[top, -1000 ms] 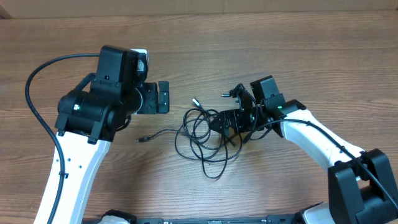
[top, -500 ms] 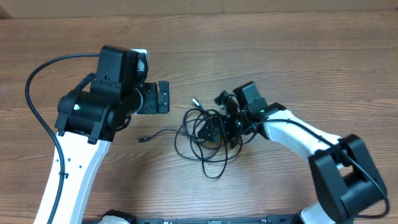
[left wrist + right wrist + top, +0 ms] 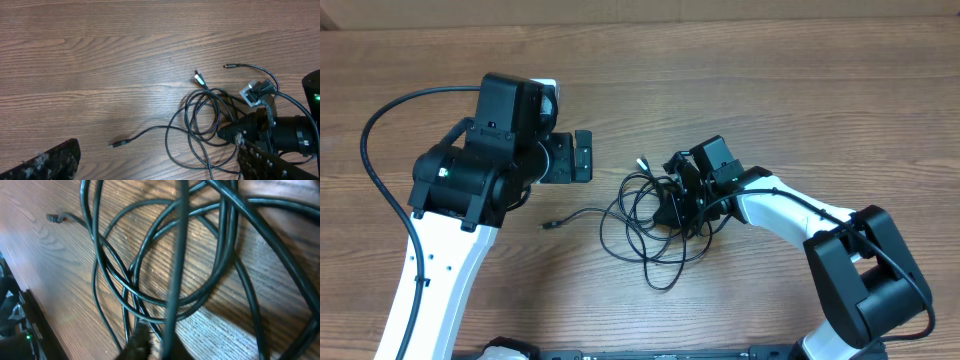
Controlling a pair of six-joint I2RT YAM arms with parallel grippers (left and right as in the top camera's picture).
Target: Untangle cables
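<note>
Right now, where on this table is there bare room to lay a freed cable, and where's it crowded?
Bare wood: the far strip of table beyond both arms, and the near patch between the left arm and the cables. Crowded: the middle, where the right gripper grips the tangle, with a loose plug trailing toward the left arm.

Hands: two, left hand [image 3: 582, 155] and right hand [image 3: 672, 205]
Cables [image 3: 177, 250]: lay in one tangled bundle
Plug ends [image 3: 199, 77]: three showed
Surface [image 3: 770, 80]: one

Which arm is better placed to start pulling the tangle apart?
Right. The right gripper sits shut in the cables, seemingly on a strand; the left gripper hangs open, clear of them.
</note>
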